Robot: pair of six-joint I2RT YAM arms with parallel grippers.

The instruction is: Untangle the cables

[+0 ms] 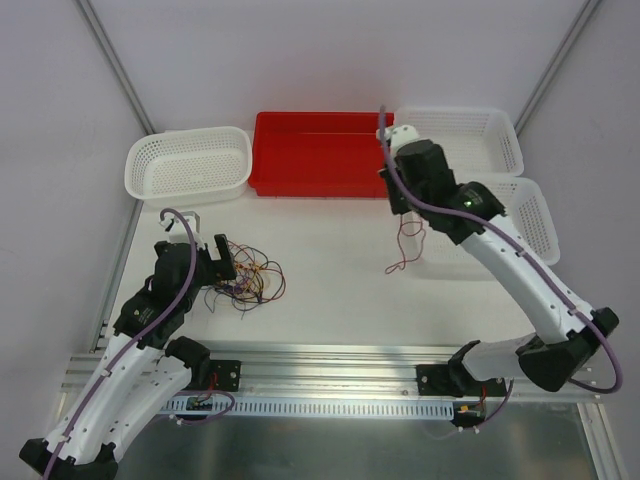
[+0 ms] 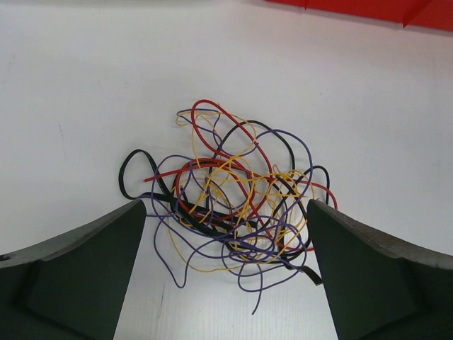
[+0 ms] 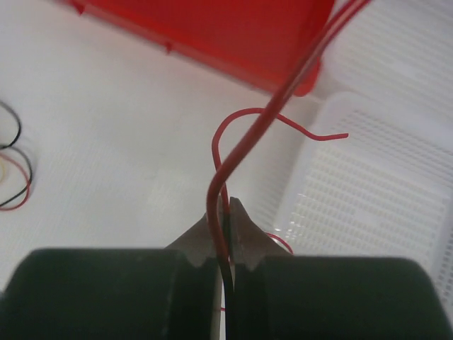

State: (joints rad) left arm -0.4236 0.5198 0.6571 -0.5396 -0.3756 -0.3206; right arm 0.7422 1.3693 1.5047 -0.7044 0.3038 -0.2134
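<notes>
The cables [image 1: 249,276] lie in a loose tangle of red, black, purple and yellow wires on the white table, front left. In the left wrist view the tangle [image 2: 241,205] sits between and just beyond my open left gripper [image 2: 225,205], whose fingers touch nothing. In the top view the left gripper [image 1: 222,258] is at the tangle's left edge. My right gripper [image 3: 228,216] is shut on a single red cable [image 3: 266,115], apart from the tangle. In the top view the right gripper [image 1: 402,212] holds that red cable [image 1: 404,250] dangling down to the table.
A red bin [image 1: 320,150] stands at the back centre, with a white basket [image 1: 188,165] to its left. Two more white baskets [image 1: 460,135] [image 1: 525,215] stand at the right. The nearer basket [image 3: 382,177] lies just right of the right gripper.
</notes>
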